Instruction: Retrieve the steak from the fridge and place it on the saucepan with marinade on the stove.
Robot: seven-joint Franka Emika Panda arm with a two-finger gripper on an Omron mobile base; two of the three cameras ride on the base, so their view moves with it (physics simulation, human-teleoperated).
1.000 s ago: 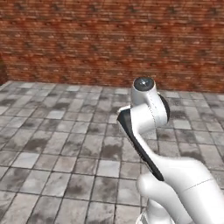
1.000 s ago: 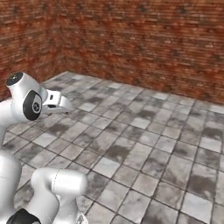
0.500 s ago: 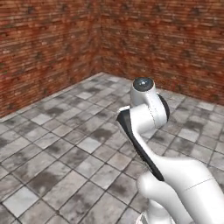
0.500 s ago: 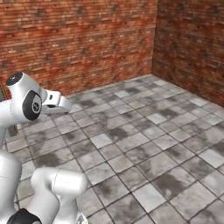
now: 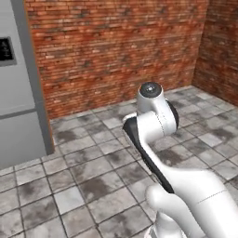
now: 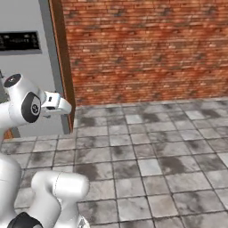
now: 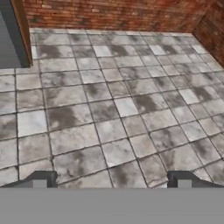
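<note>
My jaws (image 7: 112, 186) stand wide apart, empty; fridge (image 6: 31, 67) sits closed, ahead-left of them. I'd square up to its door before reaching.

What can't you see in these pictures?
- Inside the fridge: its grey door is shut in both base views, so any steak is hidden.
- Fridge top and left side: cut off by the picture edges.
- Dispenser panel: markings too blurred to read.
- End effector: just two tips peek up, spread wide apart.

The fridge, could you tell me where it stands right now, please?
The fridge fills the left edge of both base views, doors shut, against the brick wall, left of the arm.
</note>
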